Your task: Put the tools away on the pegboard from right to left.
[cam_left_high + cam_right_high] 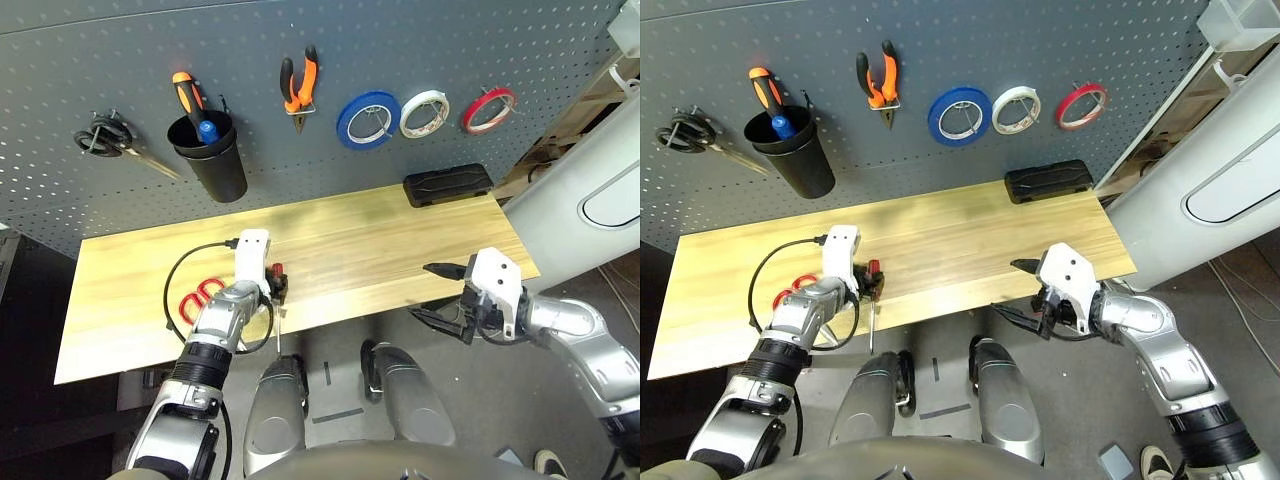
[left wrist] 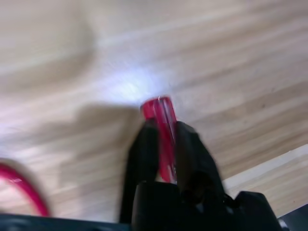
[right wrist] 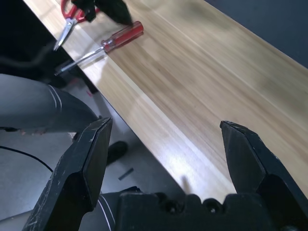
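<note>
My left gripper point(image 1: 277, 284) is at the table's front edge, its black fingers point(image 2: 144, 144) part open just above the red-handled screwdriver point(image 2: 162, 118). The screwdriver's thin shaft point(image 1: 279, 332) points out past the table edge. The red-handled scissors point(image 1: 199, 298) lie on the table just left of that gripper. On the pegboard point(image 1: 420, 40) hang the orange-and-black pliers point(image 1: 299, 85) and, furthest right, the red tape ring point(image 1: 488, 110). My right gripper point(image 1: 432, 292) hovers open off the front right edge of the table, holding nothing; its wrist view shows the screwdriver point(image 3: 120, 37) far off.
A blue tape roll point(image 1: 368, 119) and a white tape roll point(image 1: 424, 113) hang between the pliers and the red ring. A black cup point(image 1: 212, 158) holds an orange-handled screwdriver point(image 1: 187, 98). Black-handled scissors point(image 1: 108, 138) hang far left. A black case point(image 1: 447, 185) lies at the back right of the wooden table point(image 1: 380, 245).
</note>
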